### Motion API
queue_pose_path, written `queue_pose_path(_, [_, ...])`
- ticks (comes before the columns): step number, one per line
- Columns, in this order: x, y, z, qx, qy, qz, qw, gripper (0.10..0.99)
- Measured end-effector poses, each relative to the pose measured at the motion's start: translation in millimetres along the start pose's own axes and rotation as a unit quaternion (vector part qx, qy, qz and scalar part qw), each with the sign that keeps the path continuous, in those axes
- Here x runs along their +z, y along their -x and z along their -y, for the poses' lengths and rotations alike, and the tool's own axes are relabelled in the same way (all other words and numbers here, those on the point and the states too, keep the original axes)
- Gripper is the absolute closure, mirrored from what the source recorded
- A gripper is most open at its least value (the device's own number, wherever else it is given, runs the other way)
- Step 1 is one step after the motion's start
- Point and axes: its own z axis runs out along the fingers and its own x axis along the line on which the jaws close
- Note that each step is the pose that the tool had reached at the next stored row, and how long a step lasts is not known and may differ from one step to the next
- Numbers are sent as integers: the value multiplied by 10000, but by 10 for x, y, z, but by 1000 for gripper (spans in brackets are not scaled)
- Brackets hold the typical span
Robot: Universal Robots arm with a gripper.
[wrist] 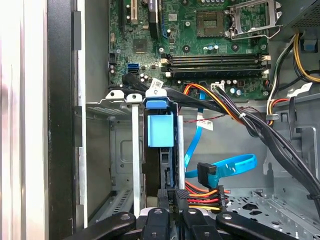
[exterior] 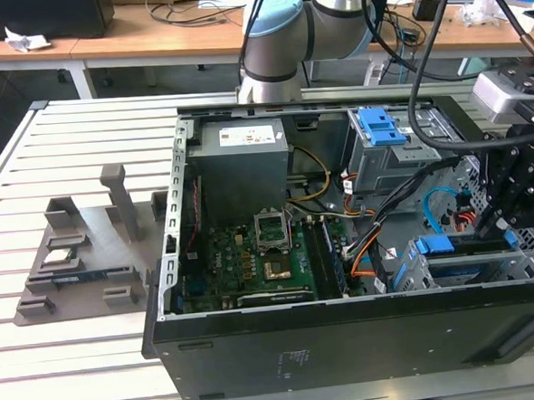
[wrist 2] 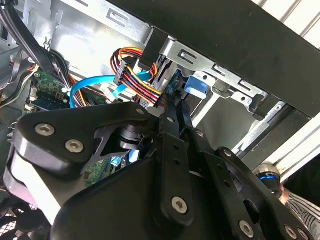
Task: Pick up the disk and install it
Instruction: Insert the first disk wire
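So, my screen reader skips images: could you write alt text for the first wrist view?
The gripper holds the plug of a power cable beside the disk in a grey drive cage inside an open computer case. Beyond it lie a green motherboard and a blue data cable.

The arm (exterior: 280, 36) reaches in from the far side, its grey and pale-blue joints bent over. The black gripper (exterior: 489, 225) points downward, its linkage bars angled inward. In both wrist views the jaws stand drawn close together, tips nearly meeting.
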Motion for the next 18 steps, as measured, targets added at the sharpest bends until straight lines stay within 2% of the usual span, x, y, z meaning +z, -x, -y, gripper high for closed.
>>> queue_pose_path(2, [3, 0, 0, 0, -1, 2, 10000, 910])
queue_pose_path(3, [0, 0, 0, 0, -1, -1, 10000, 847])
queue_pose_path(4, [-27, -2, -2, 1, -1, -2, 10000, 847])
queue_pose_path(9, [-275, 0, -15, 1, -2, -11, 10000, 847])
queue_pose_path(10, [-328, 4, -18, 1, -2, -15, 10000, 925])
queue_pose_path(12, [-389, 12, -21, 1, -2, -22, 10000, 925])
queue_pose_path(13, [-441, 18, -25, 2, -2, -27, 10000, 980])
queue_pose_path(14, [-471, 20, -27, 2, -2, -29, 10000, 980])
queue_pose_path(18, [-492, 18, -28, 2, -2, -29, 10000, 980])
